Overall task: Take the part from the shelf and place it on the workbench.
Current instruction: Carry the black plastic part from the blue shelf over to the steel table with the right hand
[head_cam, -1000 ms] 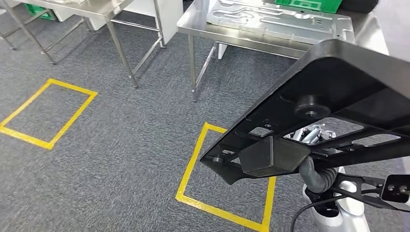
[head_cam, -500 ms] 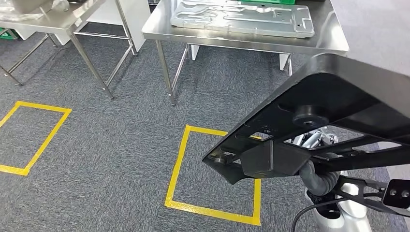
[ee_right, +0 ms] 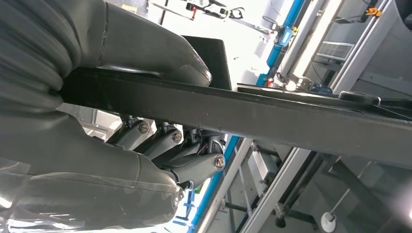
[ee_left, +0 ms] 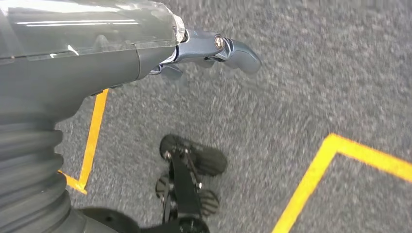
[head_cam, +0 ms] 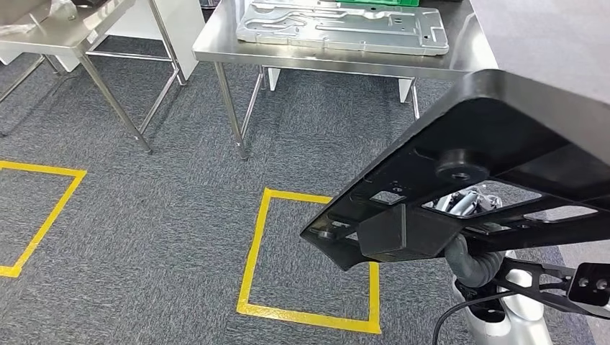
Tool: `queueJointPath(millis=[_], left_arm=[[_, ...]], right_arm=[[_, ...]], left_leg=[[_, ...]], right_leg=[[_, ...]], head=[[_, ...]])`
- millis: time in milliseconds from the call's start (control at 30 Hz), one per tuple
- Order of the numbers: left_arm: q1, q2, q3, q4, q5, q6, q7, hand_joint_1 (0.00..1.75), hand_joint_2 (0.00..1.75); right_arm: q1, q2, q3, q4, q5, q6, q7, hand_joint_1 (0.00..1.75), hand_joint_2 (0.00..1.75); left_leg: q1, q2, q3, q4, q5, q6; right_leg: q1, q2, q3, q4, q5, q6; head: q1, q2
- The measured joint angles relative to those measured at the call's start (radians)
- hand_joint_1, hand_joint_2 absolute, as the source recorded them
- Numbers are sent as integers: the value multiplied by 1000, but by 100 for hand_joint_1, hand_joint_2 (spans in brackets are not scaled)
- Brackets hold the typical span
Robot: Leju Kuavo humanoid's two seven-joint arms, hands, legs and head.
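A large black flat part [head_cam: 503, 136] with cut-outs fills the right of the head view, held up above the carpet. My right hand [ee_right: 160, 145] grips the part's dark edge [ee_right: 291, 121], with the thumb [ee_right: 160, 48] on one face and the fingers [ee_right: 194, 162] curled against the other. Bits of that hand [head_cam: 464, 201] show through a cut-out in the head view. The steel workbench [head_cam: 324, 59] stands ahead at the top, carrying a silver stamped plate [head_cam: 338, 25]. My left hand [ee_left: 214, 48] hangs over the carpet with nothing in it, its fingers loosely apart.
A yellow tape square [head_cam: 252, 251] is marked on the grey carpet in front of the workbench, and another tape outline [head_cam: 43, 215] lies at the left. A second steel table [head_cam: 65, 32] stands at the top left. White panels stand under and between the tables.
The whole view has shifted: the workbench and tape squares slid left and slightly closer as the camera moved. The black part stays in my right hand's grip.
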Motion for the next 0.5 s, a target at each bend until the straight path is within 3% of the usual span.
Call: queueJointPath(millis=[67,133,167,200,233,333,400,500], left_arm=[[-1,0,0,0,-1,-2,0,0,175],[-2,0,0,0,-4,-4,-1,0,175],[-2,0,0,0,-5,-4,-1,0,175],[-1,0,0,0,-7,-4,-1,0,175],[-1,0,0,0,-7,-5,-2,0,175],[-1,-1,0,0,-8,-9,-5,0,175],[-1,-1,0,0,-8,-11,-7,0,175],[-1,-1,0,0,-9,-12,-11,0,175]], right_arm=[[-6,0,0,0,-1,-3,0,175,175],[-8,0,1,2,-2,-6,0,175,175],[-7,0,1,4,-2,-7,0,175,175],[-6,0,1,7,-2,-8,0,175,175],[-6,0,1,8,-2,-8,0,175,175],[-6,0,2,10,-2,-10,-1,175,175],[-6,0,2,10,-2,-11,-1,175,175],[-6,0,2,10,-1,-12,-2,175,175]], left_leg=[[6,2,8,-14,8,8],[6,4,9,-16,7,13],[6,4,10,-15,5,13],[6,5,11,-14,2,12],[7,5,13,-12,-1,10],[6,4,25,-7,-16,-2],[2,5,29,-4,-25,-13],[2,8,34,-7,-32,-26]], right_leg=[[1,-4,-30,63,-39,10],[-4,-8,-94,189,-98,17],[-8,-10,-122,240,-113,20],[-12,-12,-136,261,-109,22],[-15,-14,-131,244,-87,24],[-21,-28,-40,58,4,24],[-17,-31,-11,-3,13,17],[-15,-24,-8,-6,6,2]], head=[[2,0],[4,0],[5,0],[5,0],[5,0],[5,0],[3,0],[2,0]])
